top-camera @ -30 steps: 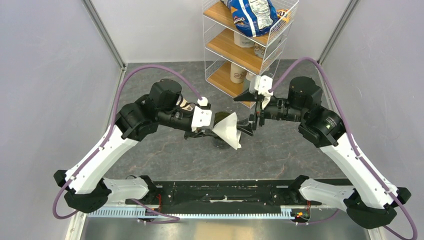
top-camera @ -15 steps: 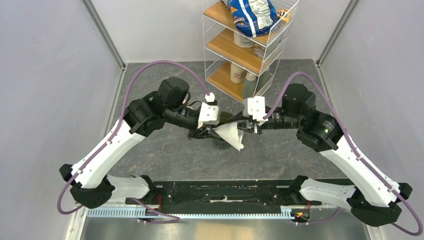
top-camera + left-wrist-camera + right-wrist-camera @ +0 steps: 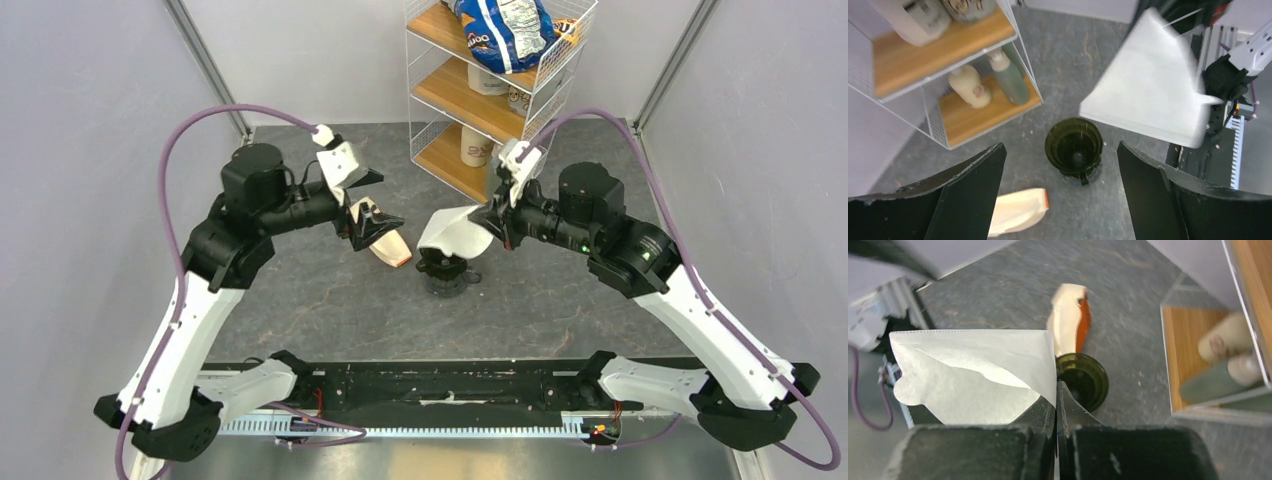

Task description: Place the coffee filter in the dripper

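We see the right gripper (image 3: 497, 222) pinched tight on one edge of the coffee filter (image 3: 455, 232), with the paper fanning out flat to the side of its fingertips, up in the air. The dripper (image 3: 443, 272) sits just below and ahead of those fingertips, rim up, nothing in it. The left gripper (image 3: 380, 200) has its jaws wide and holds nothing, on the filter's far side, near a tan packet (image 3: 385, 243). We judge the filter feather-light, floppy and easy to crease or tear. An edge pinch with a light squeeze suits it. It likely needs spreading open before it seats.
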Motion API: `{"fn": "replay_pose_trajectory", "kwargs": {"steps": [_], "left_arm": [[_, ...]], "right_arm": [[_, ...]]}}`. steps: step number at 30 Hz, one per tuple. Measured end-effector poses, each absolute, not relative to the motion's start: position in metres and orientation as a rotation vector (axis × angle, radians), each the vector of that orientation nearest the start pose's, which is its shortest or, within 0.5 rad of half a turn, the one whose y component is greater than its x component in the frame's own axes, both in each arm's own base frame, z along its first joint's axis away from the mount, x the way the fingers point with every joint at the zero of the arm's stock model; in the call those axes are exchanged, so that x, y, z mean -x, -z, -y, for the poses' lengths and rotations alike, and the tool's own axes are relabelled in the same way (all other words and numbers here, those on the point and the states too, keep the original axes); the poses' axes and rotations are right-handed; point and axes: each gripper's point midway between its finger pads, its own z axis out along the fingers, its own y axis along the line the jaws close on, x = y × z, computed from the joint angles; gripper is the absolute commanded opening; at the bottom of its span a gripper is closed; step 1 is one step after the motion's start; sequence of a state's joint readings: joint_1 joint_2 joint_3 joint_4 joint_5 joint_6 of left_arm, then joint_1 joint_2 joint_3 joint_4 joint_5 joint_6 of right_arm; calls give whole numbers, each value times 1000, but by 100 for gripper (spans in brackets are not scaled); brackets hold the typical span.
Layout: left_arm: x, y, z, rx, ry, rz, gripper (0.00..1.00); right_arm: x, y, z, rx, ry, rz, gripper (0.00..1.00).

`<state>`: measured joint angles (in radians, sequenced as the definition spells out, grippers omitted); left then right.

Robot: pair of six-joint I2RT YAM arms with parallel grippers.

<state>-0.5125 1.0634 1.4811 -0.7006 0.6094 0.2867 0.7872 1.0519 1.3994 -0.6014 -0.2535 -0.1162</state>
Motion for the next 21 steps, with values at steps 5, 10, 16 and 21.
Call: {"fn": "replay_pose_trajectory", "kwargs": {"steps": [5,10,16,21], "left_arm": [[-205,-423,219,-1085,692,-1401,89],[-193,-417,224,-1228,635,-1301,81],[-155,-427,256,-1569,546,-1055,71],[-151,-432,278,-1736,406,-910,70]], "right_arm": [[-236,-361,-247,663,-651,-1829,0],[-254,-350,-242,455,-608,-1954,0],[-263,-338,-241,343,-586,-2028,0],[-267,-326,-248,331,-580,-2076,0]]}}
